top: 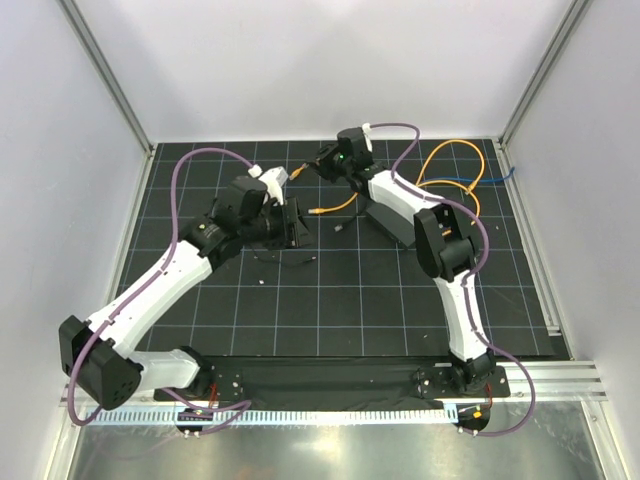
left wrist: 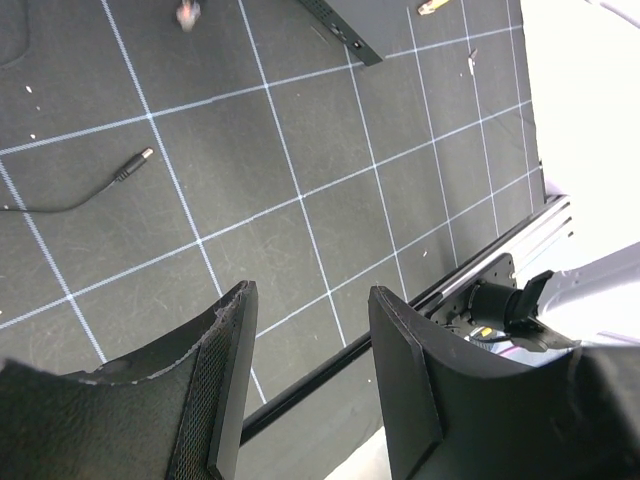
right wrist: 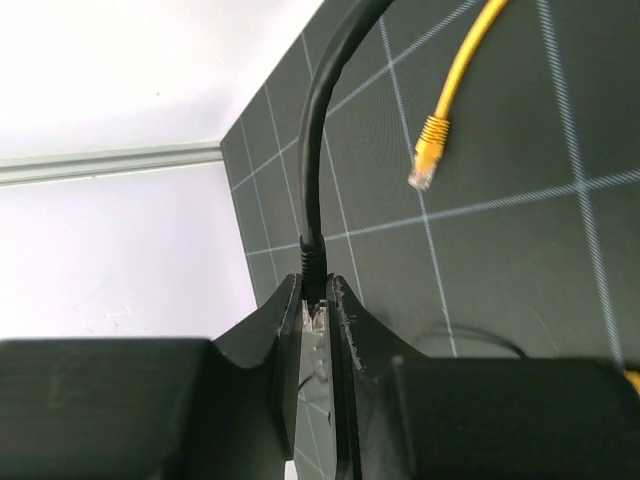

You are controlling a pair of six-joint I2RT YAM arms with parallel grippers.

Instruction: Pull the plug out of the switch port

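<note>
My right gripper (right wrist: 317,285) is shut on a clear plug (right wrist: 316,318) at the end of a black cable (right wrist: 318,150). In the top view it (top: 325,160) hangs above the mat's far middle, apart from the flat black switch box (top: 392,224), which lies partly under the right arm. One edge of that box (left wrist: 345,25) with its sockets shows at the top of the left wrist view. My left gripper (left wrist: 310,295) is open, tilted over bare mat, with nothing between its fingers; from above it (top: 297,226) sits left of the box.
A loose yellow cable end (right wrist: 430,160) lies on the mat (top: 315,211). Orange and blue cables (top: 455,170) coil at the back right. A thin black wire with a barrel tip (left wrist: 135,165) lies near the left gripper. White walls enclose the mat.
</note>
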